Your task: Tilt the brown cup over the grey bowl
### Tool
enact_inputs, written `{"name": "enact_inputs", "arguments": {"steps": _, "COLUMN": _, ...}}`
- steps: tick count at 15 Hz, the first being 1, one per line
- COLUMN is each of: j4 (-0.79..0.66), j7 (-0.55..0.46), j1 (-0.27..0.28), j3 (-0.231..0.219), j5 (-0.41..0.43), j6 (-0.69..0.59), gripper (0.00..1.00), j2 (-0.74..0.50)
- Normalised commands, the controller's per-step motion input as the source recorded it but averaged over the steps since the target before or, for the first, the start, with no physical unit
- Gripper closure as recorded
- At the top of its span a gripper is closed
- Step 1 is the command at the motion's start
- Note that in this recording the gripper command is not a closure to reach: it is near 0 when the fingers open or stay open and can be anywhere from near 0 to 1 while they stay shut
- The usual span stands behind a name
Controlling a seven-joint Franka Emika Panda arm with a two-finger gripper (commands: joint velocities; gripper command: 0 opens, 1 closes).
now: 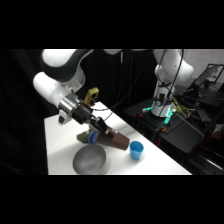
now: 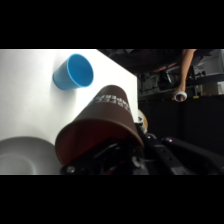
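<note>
In the side view the brown cup [image 1: 116, 140] is tipped almost onto its side well above the table, with its base pointing toward the blue cup. My gripper [image 1: 93, 134] is shut on its mouth end, above the far rim of the grey bowl [image 1: 90, 161]. In the wrist view the brown cup [image 2: 106, 117] fills the middle, its open mouth facing the camera and my gripper [image 2: 111, 152] clamped at its rim. The grey bowl [image 2: 20, 152] shows at the lower left, and what is inside it cannot be told.
A bright blue cup [image 1: 136, 149] [image 2: 74, 72] stands upright on the white table [image 1: 60, 135], right of the brown cup and close to its base. Beyond the table's far edge stand dark equipment and the base of my own white arm [image 1: 167, 75]. A person's arm [image 2: 186, 70] shows beyond the table.
</note>
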Motion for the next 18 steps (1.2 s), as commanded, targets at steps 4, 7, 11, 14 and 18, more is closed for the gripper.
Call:
{"name": "enact_inputs", "arguments": {"steps": 4, "j4": 0.49, "j7": 0.23, "j1": 0.056, "j3": -0.015, "j5": 0.103, "j6": -0.38, "gripper": 0.07, "j2": 0.22}}
{"name": "enact_inputs", "arguments": {"steps": 7, "j4": 0.21, "j7": 0.18, "j1": 0.115, "j3": -0.115, "j5": -0.052, "j6": 0.02, "gripper": 0.07, "j2": 0.0}}
{"name": "enact_inputs", "arguments": {"steps": 11, "j4": -0.21, "j7": 0.09, "j1": 0.123, "j3": -0.168, "j5": -0.225, "j6": 0.43, "gripper": 0.07, "j2": -0.35}}
{"name": "enact_inputs", "arguments": {"steps": 14, "j4": -0.76, "j7": 0.05, "j1": 0.101, "j3": -0.139, "j5": -0.232, "j6": 0.65, "gripper": 0.07, "j2": -0.72}}
{"name": "enact_inputs", "arguments": {"steps": 18, "j4": -0.99, "j7": 0.11, "j1": 0.075, "j3": -0.148, "j5": -0.193, "j6": 0.74, "gripper": 0.07, "j2": -0.82}}
